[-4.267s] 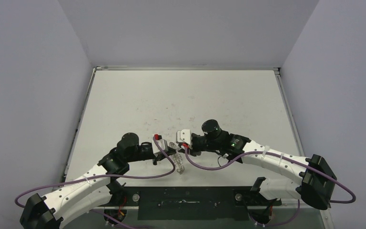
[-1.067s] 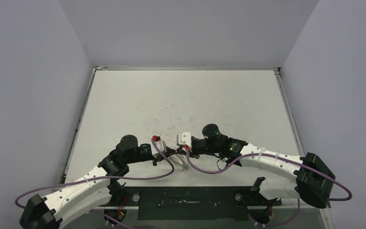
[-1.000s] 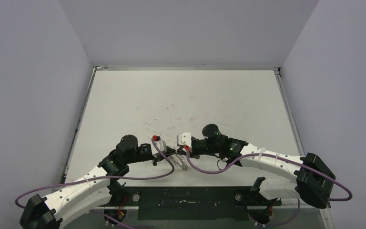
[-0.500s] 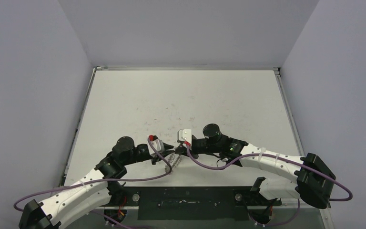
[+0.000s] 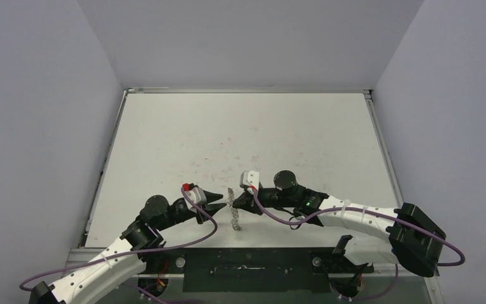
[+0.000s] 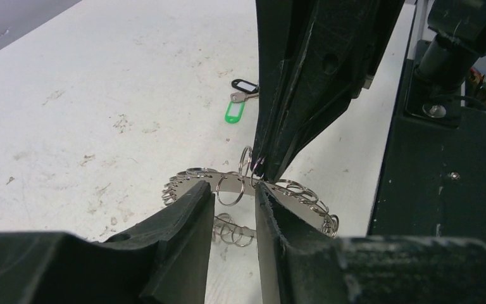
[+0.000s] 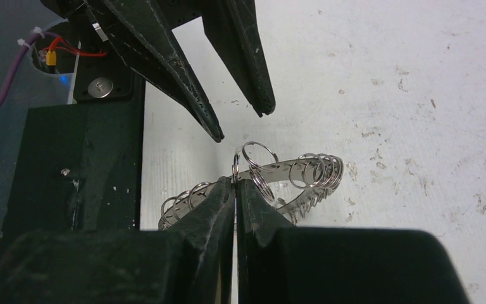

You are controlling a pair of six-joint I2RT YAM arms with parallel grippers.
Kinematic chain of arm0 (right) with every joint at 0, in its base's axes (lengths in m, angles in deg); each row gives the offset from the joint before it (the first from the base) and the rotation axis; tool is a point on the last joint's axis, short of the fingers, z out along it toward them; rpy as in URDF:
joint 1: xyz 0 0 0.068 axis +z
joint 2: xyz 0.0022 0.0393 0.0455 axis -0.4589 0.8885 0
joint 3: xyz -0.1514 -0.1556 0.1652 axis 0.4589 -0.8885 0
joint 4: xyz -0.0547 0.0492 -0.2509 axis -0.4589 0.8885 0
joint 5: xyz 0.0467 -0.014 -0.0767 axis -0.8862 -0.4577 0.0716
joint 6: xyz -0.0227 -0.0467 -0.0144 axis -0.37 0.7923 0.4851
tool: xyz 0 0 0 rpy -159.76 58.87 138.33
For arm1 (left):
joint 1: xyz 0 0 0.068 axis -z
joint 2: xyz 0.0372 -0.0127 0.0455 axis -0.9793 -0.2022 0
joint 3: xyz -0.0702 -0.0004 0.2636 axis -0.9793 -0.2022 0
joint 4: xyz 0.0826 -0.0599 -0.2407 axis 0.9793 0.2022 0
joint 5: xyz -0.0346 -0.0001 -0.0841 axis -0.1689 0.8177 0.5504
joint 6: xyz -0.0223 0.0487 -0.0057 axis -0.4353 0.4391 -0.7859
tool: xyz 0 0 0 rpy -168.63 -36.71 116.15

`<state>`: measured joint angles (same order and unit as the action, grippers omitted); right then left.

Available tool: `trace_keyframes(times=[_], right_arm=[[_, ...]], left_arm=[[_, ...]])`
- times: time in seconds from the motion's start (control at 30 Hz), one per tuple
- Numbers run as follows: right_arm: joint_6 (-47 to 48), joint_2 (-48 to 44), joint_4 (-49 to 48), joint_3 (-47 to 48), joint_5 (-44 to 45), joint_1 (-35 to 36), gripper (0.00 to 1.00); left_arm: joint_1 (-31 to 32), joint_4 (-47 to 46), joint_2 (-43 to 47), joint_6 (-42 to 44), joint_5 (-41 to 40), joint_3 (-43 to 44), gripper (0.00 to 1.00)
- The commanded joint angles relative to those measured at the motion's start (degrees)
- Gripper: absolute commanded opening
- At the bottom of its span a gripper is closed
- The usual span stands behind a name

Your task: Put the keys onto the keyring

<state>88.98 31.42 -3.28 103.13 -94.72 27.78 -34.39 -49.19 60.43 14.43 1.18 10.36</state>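
The keyring (image 5: 233,214), a silvery ring fringed with small wire loops, hangs tilted in the air between both grippers. It also shows in the left wrist view (image 6: 291,193) and the right wrist view (image 7: 304,170). My right gripper (image 7: 235,180) is shut on one small loop of the ring; it also shows in the top view (image 5: 234,203). My left gripper (image 6: 234,190) is open and empty, its tips just short of the ring; the top view (image 5: 223,201) shows it too. The keys (image 6: 239,101), with green and black tags, lie on the table beyond the ring, hidden in the top view.
The white table (image 5: 240,139) has scuff marks. A black base plate (image 5: 247,263) runs along the near edge, close behind the ring; it also shows in the left wrist view (image 6: 443,190). Purple cables (image 5: 272,218) hang from both wrists.
My left arm has drawn back to the left, away from the ring, and its jaws now stand open. My right gripper has closed on the ring, taking it over from the left.
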Motion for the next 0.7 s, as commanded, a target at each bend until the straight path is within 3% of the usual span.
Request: trace_keyframes(times=[0.0,0.13,0.23,0.67], right_arm=[[-2.8,-1.7,-9.4,-0.8,-1.3,-0.5,0.0],[-3.4,-1.5,-9.9,-0.9,-1.5,-0.7,0.0],[-3.8,-1.4,-10.4,-1.0,-1.7,-0.7,0.0],[-3.7,-1.2,-9.2,-0.7,-2.4,-0.9,0.0]], left_arm=[[0.3,-5.2,3.0,-5.7,-1.1,-1.8,0.28],[0.3,-8.7,4.0,-8.0,1.7,-4.2,0.19],[0.4,-11.6,3.5,-9.5,3.7,-5.3,0.17],[0.5,-18.8,-4.7,-9.3,3.5,-6.5,0.25]])
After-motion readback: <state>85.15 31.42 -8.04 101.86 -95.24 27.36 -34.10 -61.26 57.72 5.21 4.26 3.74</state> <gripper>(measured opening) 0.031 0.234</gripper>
